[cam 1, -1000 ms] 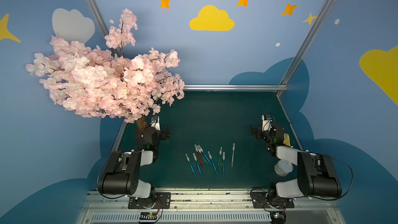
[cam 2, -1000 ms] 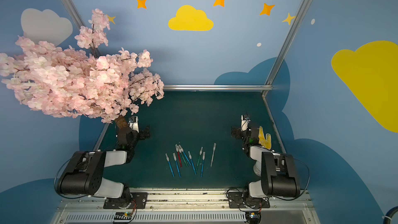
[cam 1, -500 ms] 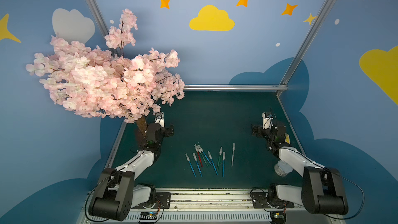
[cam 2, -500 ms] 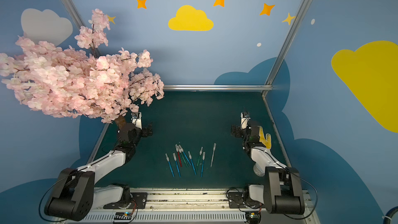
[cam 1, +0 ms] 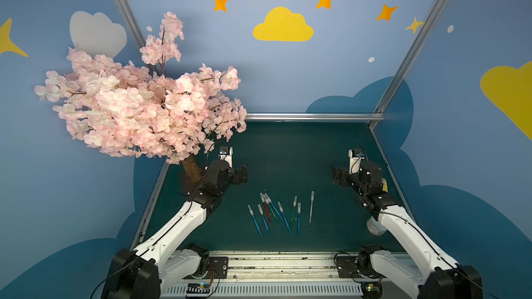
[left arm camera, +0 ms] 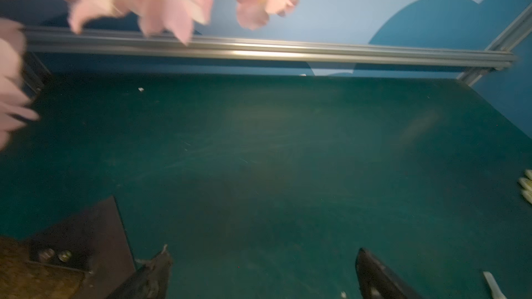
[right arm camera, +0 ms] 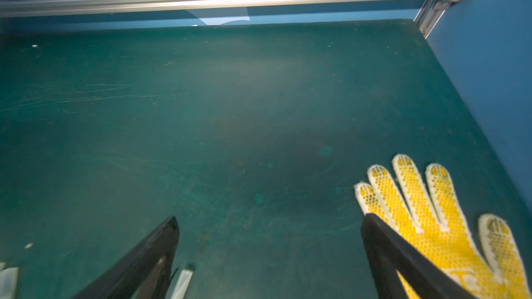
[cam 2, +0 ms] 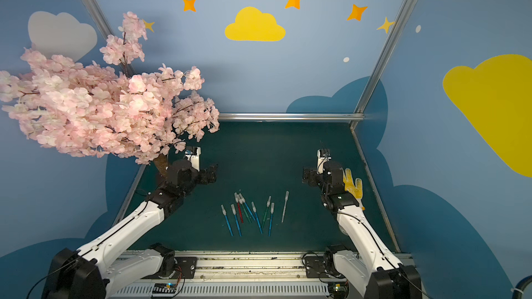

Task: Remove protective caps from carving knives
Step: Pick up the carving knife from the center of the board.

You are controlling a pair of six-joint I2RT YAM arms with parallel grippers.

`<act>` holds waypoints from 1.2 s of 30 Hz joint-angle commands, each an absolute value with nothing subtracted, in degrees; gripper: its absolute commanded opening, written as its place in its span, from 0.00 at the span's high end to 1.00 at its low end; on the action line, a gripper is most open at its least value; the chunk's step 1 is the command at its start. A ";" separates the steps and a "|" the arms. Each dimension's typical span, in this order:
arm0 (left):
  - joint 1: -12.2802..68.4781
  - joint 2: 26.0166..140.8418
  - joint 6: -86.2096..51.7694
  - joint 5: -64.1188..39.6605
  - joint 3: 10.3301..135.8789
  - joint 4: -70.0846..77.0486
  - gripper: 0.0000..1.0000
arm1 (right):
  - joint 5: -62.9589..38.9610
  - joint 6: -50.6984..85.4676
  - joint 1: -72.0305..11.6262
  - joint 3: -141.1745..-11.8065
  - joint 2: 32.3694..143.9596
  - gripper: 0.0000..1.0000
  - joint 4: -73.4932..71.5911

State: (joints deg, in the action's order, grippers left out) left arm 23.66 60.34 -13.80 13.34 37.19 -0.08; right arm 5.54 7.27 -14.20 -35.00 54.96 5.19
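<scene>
Both arms have swung out of their fold in the last second and now reach over the bench point(cam 1: 302, 151). The left end effector point(left arm camera: 263, 251) and right end effector point(right arm camera: 269, 218) are both spread wide and carrying nothing. The carving knives point(cam 1: 276, 215) haven't budged. They lie in a loose fan near the front edge, mid-bench, between the two arms. The protective caps point(cam 1: 250, 209) all look seated, on the ends pointing toward the back edge. So nothing is uncapped yet. I read this as the reach-in before the first pick.

There's one container, a small white tub point(cam 1: 374, 227) near the right edge, half under the right arm. I can't see what's in it. A yellow dotted glove point(cam 2: 352, 186) lies by that same edge.
</scene>
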 commanded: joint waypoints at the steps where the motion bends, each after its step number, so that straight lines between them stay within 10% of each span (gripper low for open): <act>1: 26.43 58.00 -19.06 12.65 39.47 -9.75 0.00 | 8.22 13.59 -16.48 -37.97 51.94 0.02 14.62; 23: 38.05 58.27 -54.27 4.80 38.94 -37.47 0.07 | 5.09 23.07 -30.55 -43.62 55.03 0.02 34.98; 36: 38.74 63.99 -61.79 -2.81 38.55 -38.50 0.32 | 4.66 24.39 -32.95 -43.48 55.49 0.02 36.17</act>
